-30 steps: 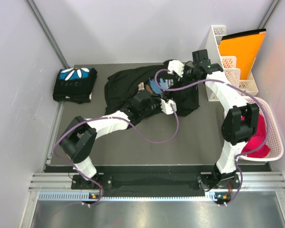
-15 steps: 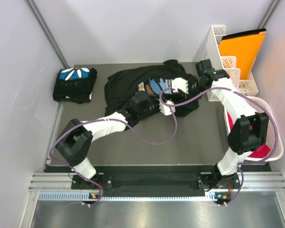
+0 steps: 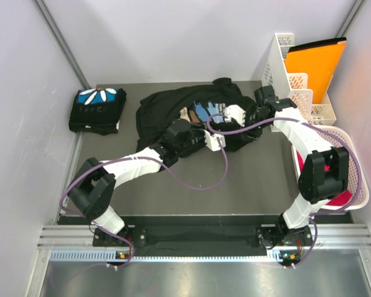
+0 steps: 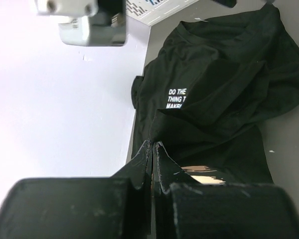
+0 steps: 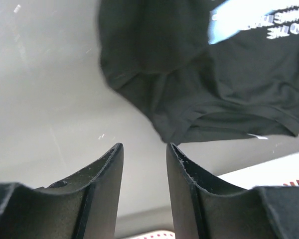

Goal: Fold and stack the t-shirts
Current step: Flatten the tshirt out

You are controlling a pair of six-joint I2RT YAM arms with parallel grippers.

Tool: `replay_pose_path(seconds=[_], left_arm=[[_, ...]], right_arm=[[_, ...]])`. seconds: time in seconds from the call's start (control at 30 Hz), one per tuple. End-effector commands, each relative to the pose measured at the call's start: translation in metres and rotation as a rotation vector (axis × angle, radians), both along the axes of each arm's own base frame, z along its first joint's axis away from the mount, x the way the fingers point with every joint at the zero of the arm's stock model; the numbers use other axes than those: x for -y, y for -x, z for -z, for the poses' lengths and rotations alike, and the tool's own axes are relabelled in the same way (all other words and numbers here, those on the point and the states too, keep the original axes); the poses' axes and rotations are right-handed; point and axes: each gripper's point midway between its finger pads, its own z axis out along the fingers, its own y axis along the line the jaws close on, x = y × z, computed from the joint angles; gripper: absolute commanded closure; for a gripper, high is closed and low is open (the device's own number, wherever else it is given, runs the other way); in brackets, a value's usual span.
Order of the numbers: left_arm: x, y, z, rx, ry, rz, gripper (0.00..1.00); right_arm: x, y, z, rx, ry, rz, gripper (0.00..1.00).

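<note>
Two wrist views settle it: left tool (image 4: 152, 146) pinches the spread t-shirt (image 4: 224, 89); right tool (image 5: 144, 147) gapes empty.

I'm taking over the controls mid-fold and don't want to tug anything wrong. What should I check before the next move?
1. Grip of the left jaws on the loose t-shirt: ok, shut on a fold.
2. Cloth between the right jaws: ok, none, they stand open.
3. The loose t-shirt lying flat: not ok, bunched and creased.
4. Gap to the folded t-shirt: ok, it lies apart at the far left corner.
5. Layers in the left pinch: cannot tell.
</note>
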Motion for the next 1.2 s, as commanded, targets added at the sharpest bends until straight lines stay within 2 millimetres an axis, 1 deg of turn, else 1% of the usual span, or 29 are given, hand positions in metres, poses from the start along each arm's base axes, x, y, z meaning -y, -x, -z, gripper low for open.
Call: replay_pose_path(seconds=[0.0,0.03,0.07,0.1,0.13,0.17,0.27,0.37,0.4,0.43,0.5,0.57,0.63,0.73,0.8,0.97,1.0,1.07,1.1,1.17], left_arm=[[-0.005,0.002,-0.027,0.056,0.052,-0.005,1.00],[-0.006,0.002,-0.026,0.055,0.051,-0.008,1.00],[-0.005,0.003,-0.028,0.059,0.054,-0.008,1.00],[-0.006,0.002,-0.026,0.058,0.051,-0.009,1.00],[-0.006,0.002,-0.026,0.058,0.051,-0.011,1.00],[-0.006,0.002,-0.027,0.059,0.052,-0.012,1.00],[-0.007,0.001,-0.026,0.057,0.049,-0.017,1.00],[-0.006,0.001,-0.025,0.054,0.046,-0.015,1.00],[-0.006,0.001,-0.024,0.054,0.044,-0.015,1.00],[-0.006,0.001,-0.025,0.057,0.045,-0.013,1.00],[-0.005,0.000,-0.022,0.051,0.043,-0.015,1.00],[-0.005,-0.001,-0.021,0.051,0.040,-0.017,1.00],[-0.004,-0.002,-0.021,0.053,0.043,-0.015,1.00],[-0.003,-0.003,-0.021,0.057,0.044,-0.018,1.00],[-0.003,-0.003,-0.022,0.060,0.042,-0.019,1.00],[-0.004,-0.005,-0.022,0.067,0.039,-0.026,1.00],[-0.003,-0.006,-0.022,0.069,0.037,-0.025,1.00],[-0.003,-0.007,-0.023,0.073,0.038,-0.026,1.00],[-0.003,-0.007,-0.022,0.070,0.036,-0.025,1.00],[-0.002,-0.008,-0.021,0.071,0.034,-0.021,1.00]], right_arm=[[-0.009,-0.020,-0.018,0.043,-0.143,0.187,0.60],[-0.013,-0.019,-0.017,0.030,-0.173,0.197,0.59],[-0.018,-0.023,-0.018,0.039,-0.205,0.204,0.60],[-0.023,-0.017,-0.009,0.002,-0.236,0.225,0.59],[-0.025,-0.017,-0.006,0.005,-0.251,0.234,0.59],[-0.028,-0.023,-0.004,0.026,-0.265,0.240,0.58],[-0.031,-0.021,0.020,0.000,-0.246,0.258,0.58],[-0.045,-0.013,0.031,0.000,-0.217,0.195,0.56],[-0.055,-0.009,0.031,0.017,-0.197,0.150,0.56],[-0.059,-0.008,0.032,0.025,-0.186,0.135,0.55],[-0.069,-0.008,0.033,0.055,-0.158,0.099,0.54],[-0.077,-0.012,0.033,0.088,-0.143,0.086,0.53],[-0.080,-0.019,0.032,0.133,-0.123,0.088,0.51],[-0.082,-0.023,0.037,0.166,-0.093,0.089,0.50],[-0.080,-0.022,0.043,0.166,-0.075,0.096,0.50],[-0.073,-0.023,0.055,0.195,-0.031,0.111,0.55],[-0.073,-0.024,0.054,0.197,-0.030,0.112,0.61],[-0.071,-0.026,0.053,0.210,-0.023,0.118,0.66],[-0.071,-0.027,0.054,0.211,-0.017,0.118,0.75],[-0.069,-0.031,0.048,0.231,-0.006,0.113,0.83]])
